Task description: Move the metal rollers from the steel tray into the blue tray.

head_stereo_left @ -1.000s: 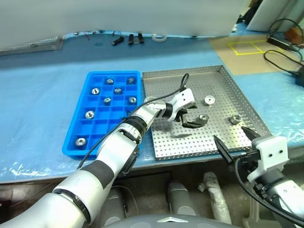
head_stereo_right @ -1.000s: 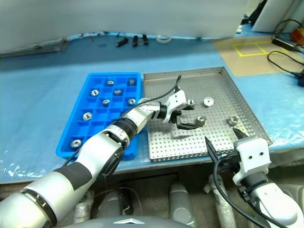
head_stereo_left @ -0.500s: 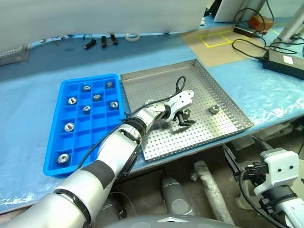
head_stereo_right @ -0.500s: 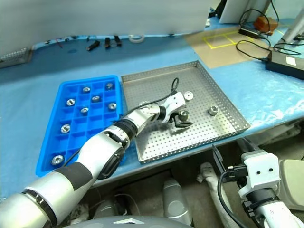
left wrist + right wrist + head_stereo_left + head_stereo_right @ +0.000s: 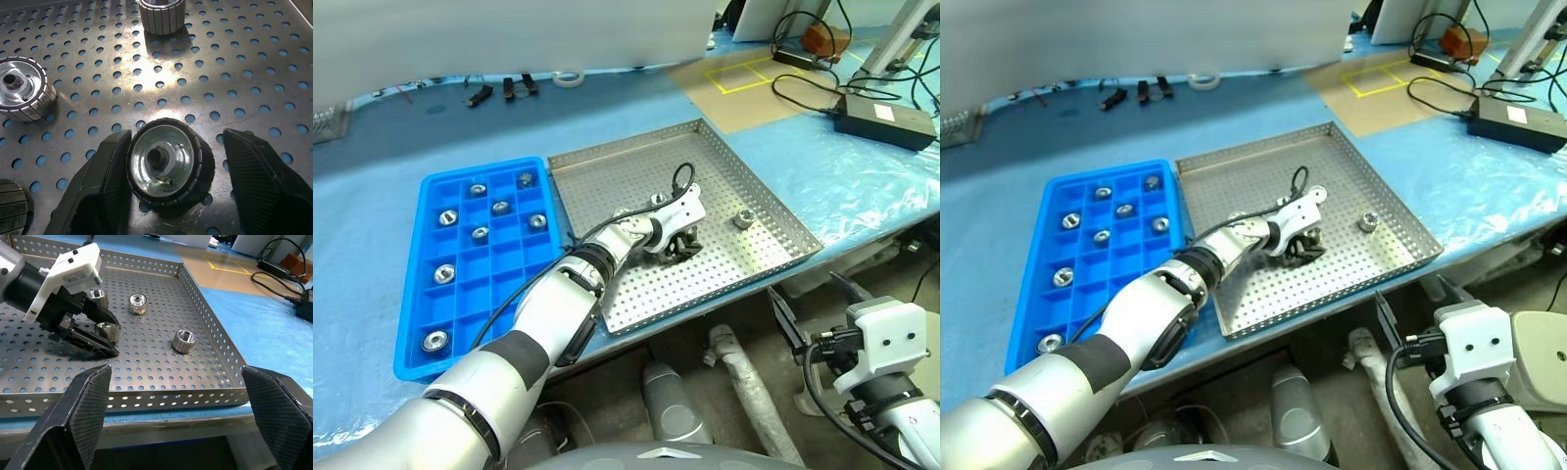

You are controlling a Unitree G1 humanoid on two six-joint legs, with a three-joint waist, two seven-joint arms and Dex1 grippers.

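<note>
Four small silvery metal rollers lie on the large perforated steel tray (image 5: pixel 754 211), and we see one of them, a ribbed ring with a dark centre hole (image 5: pixel 168 164), lying on the tray floor between the two black fingers of the left gripper (image 5: pixel 677 247). In the left wrist view one finger (image 5: pixel 105 183) touches the side of this roller, while the other finger (image 5: pixel 254 176) stands a little apart from it; the fingers are thus narrowed about the roller without pressing it from both sides. Beyond the fingertips we see a second roller (image 5: pixel 161 14) standing on end, and off to the side of the touching finger a third roller (image 5: pixel 22 95) with its hollow face up. A fourth roller (image 5: pixel 741 217) rests close beside the left gripper.

The right gripper (image 5: pixel 813 313) hangs off the table edge, just outside the near rim of the steel tray, its two black fingers (image 5: pixel 83 404) spread wide with nothing between them. Through that gap we see the left gripper and the rollers around it.

The bright blue plastic tray with square compartments (image 5: pixel 416 294) lies touching the steel tray on the robot's left, well to the left of the left gripper's fingers. Eight rollers already sit in it, each in its own compartment.
</note>
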